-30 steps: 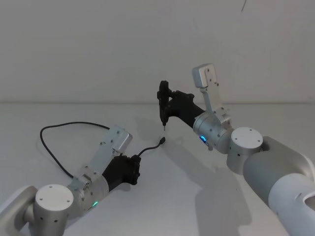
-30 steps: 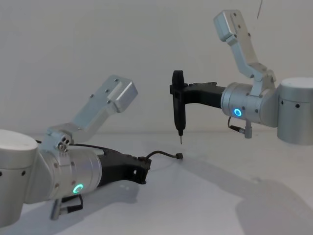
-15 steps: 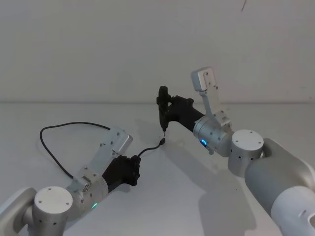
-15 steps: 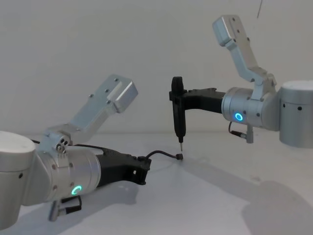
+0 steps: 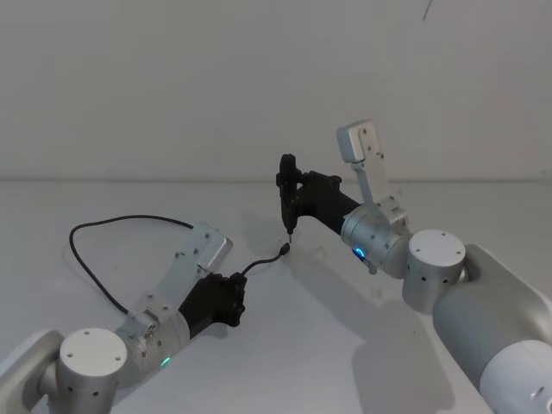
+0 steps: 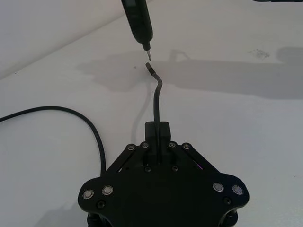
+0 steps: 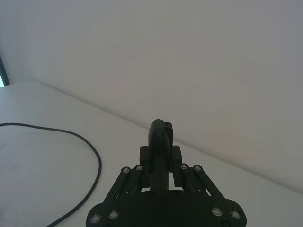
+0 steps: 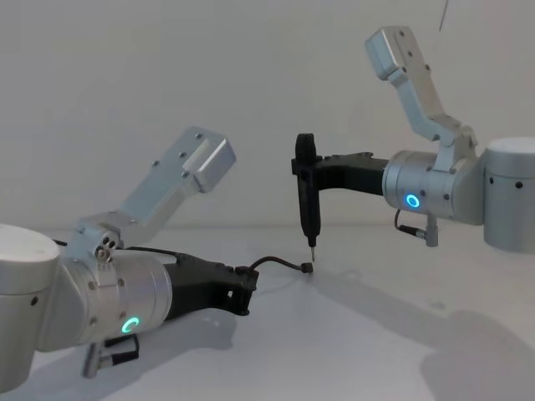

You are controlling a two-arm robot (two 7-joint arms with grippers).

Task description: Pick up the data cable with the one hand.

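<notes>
The left tool [image 5: 231, 297] stays clamped on the data cable [image 5: 129, 220] near one end, low over the tabletop [image 5: 328, 345], the rest of the cable looping across the surface to the robot's left. Since a second ago the right tool [image 5: 289, 185], closed around a pointed black driver [image 8: 306, 196], has dipped until the tip hangs just above the cable's free plug [image 6: 150, 67]. The grasp looks made; the gripped end is already lifted.

One data cable [image 5: 103, 226] lies on one white desk [image 5: 285, 336], with one small plug [image 5: 284, 248] in sight at its free end. Two hands are present: one left hand [image 5: 235, 297] and one right hand [image 5: 288, 185]. The right hand carries one slender black pointed tool [image 8: 307, 200].
</notes>
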